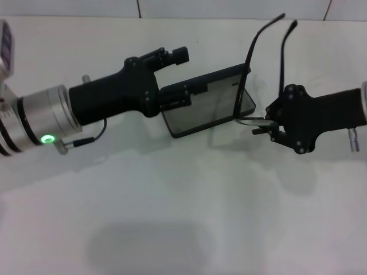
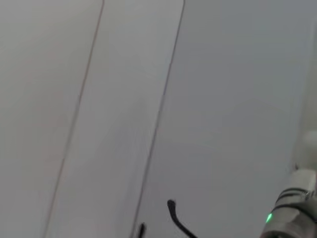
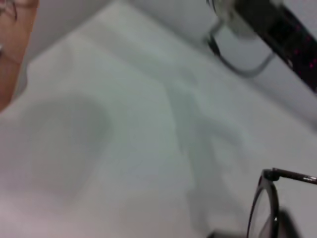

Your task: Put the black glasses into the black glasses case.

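The black glasses case point(image 1: 200, 112) lies open on the white table, grey lining up. My left gripper point(image 1: 179, 95) reaches in from the left and is shut on the case's left end. My right gripper point(image 1: 262, 126) comes from the right and is shut on the black glasses point(image 1: 282, 57). They stand on edge at the case's right end, their front over its rim and both temples pointing toward the far wall. The glasses' temple tips point(image 2: 173, 213) show in the left wrist view. Part of the frame point(image 3: 261, 208) shows in the right wrist view.
The white table point(image 1: 172, 200) stretches toward me, with a soft shadow on it. A pale wall runs along the back edge. The left arm point(image 3: 277, 25) with its thin cable shows in the right wrist view, and a silver arm cuff point(image 2: 292, 213) with a green light in the left wrist view.
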Robot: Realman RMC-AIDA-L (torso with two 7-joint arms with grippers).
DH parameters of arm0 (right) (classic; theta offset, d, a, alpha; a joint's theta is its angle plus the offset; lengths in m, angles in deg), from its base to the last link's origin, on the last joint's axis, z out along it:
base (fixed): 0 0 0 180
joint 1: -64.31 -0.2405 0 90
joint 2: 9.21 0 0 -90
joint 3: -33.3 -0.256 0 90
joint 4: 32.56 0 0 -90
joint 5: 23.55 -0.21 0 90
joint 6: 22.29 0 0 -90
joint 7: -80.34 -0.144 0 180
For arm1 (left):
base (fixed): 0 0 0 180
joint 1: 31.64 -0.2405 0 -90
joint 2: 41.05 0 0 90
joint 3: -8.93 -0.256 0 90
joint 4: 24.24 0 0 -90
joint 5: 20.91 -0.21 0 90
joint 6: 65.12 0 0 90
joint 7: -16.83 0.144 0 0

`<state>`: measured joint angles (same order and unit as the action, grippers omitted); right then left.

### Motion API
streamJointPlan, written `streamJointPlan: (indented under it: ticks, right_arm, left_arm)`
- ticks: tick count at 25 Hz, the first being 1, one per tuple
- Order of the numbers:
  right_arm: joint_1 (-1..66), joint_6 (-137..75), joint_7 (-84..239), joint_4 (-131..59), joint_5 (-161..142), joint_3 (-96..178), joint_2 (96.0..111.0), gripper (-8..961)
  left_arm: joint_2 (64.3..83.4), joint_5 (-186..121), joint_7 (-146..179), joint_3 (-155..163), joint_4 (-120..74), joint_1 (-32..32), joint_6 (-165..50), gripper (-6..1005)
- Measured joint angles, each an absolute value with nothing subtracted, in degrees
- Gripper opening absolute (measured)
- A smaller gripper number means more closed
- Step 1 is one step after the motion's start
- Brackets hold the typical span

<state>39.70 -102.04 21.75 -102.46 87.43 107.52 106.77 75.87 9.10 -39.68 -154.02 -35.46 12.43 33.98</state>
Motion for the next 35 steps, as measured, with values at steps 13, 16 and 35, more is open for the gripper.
streamJointPlan:
  ticks: [13,16,35]
  right_arm:
    - [43.7,-102.3,46.4,-90.4,67.8,107.7,106.87,62]
    - [43.4,-101.3,50.0,-88.1,65.5,108.3,106.93,62]
    - [41.7,-93.4,58.5,-87.2,62.3,117.2,106.97,62]
  left_arm:
    - [74.24,2.5,-41.8,-154.0,-35.5,19.2,44.5,817]
    - [73.92,0.8,-43.4,-154.0,-35.4,20.7,46.0,817]
    - [74.06,-7.6,-68.6,-154.0,-36.5,27.4,34.3,816]
